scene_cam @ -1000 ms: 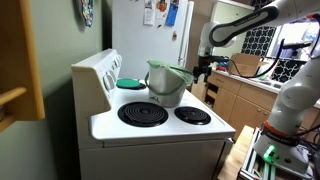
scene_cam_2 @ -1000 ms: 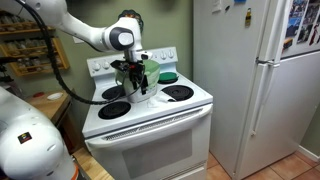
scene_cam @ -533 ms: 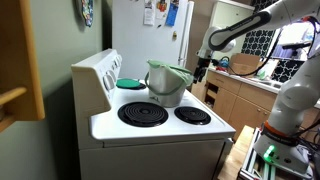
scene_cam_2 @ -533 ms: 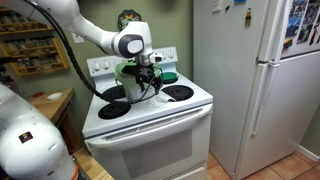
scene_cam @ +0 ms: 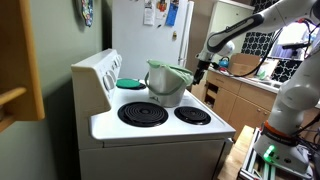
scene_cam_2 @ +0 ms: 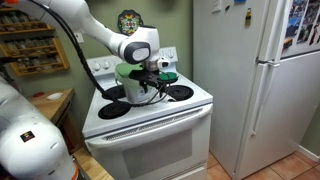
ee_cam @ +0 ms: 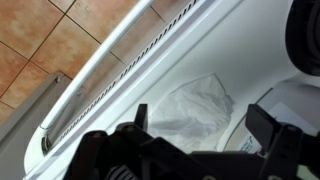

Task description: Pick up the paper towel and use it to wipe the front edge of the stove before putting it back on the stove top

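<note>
The crumpled white paper towel [ee_cam: 190,100] lies on the white stove top [ee_cam: 250,50], close behind the front edge [ee_cam: 160,70]. My gripper [ee_cam: 203,118] hangs right above it, open and empty, with one finger on each side of the towel. In both exterior views the gripper [scene_cam: 203,68] [scene_cam_2: 152,80] hovers over the front half of the stove [scene_cam: 160,135] [scene_cam_2: 150,110]. I cannot make out the towel in those views. The rounded front edge [scene_cam_2: 150,122] runs along the near side of the top.
A white bucket with a green lid [scene_cam: 166,82] [scene_cam_2: 133,76] stands between the burners just behind the gripper. A teal dish [scene_cam: 130,83] lies by the back control panel [scene_cam: 95,75]. The white refrigerator [scene_cam_2: 250,80] stands beside the stove. The oven door handle [ee_cam: 95,80] is below the front edge.
The gripper has moved sideways across the stove top, away from the bucket and toward the refrigerator. It has stayed open.
</note>
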{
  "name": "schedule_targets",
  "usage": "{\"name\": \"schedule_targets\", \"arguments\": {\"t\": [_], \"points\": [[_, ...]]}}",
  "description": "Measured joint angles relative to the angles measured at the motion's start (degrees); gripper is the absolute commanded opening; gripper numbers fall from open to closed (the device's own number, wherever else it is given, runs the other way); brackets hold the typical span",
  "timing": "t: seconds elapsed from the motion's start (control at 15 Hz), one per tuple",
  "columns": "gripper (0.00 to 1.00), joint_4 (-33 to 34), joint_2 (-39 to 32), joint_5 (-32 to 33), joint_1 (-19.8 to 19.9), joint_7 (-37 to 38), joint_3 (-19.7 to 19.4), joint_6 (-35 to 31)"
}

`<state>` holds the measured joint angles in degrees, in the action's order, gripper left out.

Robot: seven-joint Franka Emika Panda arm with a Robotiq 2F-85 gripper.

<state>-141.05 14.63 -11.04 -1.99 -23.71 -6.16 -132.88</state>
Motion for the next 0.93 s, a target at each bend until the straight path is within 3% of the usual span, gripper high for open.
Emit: {"name": "schedule_targets", "arguments": {"t": [0.2,0.53,0.67,0.93], "points": [[1.00,0.1,0.0,-0.3,-0.2,-1.7,0.1,-0.1],[1.00,-0.8,-1.6,-4.6,-2.3,-17.9,-0.4,-9.4],[1.00,-1.5,-2.9,-9.8,-4.4,-26.4,-1.3,-14.1],[1.00,-1.6,-4.2,-20.8,-11.7,-43.8,-5.8,-14.8]]}}
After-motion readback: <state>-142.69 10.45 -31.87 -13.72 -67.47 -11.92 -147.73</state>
